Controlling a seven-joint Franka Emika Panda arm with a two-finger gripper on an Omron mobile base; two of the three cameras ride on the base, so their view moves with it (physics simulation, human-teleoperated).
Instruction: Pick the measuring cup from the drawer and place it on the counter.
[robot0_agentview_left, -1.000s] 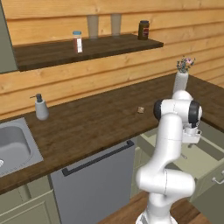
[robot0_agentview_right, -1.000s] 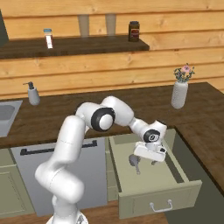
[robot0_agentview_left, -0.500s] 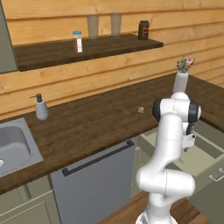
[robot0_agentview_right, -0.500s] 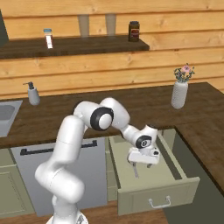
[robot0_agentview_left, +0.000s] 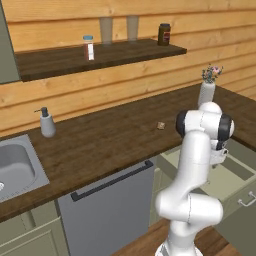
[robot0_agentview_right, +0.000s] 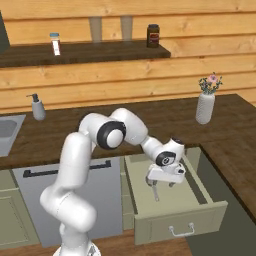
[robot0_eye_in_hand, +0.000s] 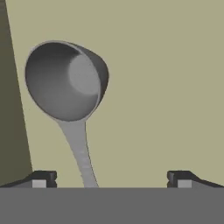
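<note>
The pincer (robot0_eye_in_hand: 109, 178) is held spread wide inside the open drawer (robot0_agentview_right: 212, 202), its two dark fingertips (robot0_eye_in_hand: 41, 178) set well apart with nothing pinched between them. The measuring cup (robot0_eye_in_hand: 65, 81) is seen lying on the cream drawer floor just ahead of the pincer, its round bowl facing the camera and its thin straight handle running back between the fingertips, nearer the one at the left of the hand view. In the right base view the pincer (robot0_agentview_right: 162, 182) is lowered over the drawer's middle, and the cup's thin handle can be made out just below it. The drawer is pulled out below the dark wood-grain worktop (robot0_agentview_right: 150, 122), on which a flower vase (robot0_agentview_right: 205, 107) and a soap dispenser (robot0_agentview_right: 37, 107) are set.
</note>
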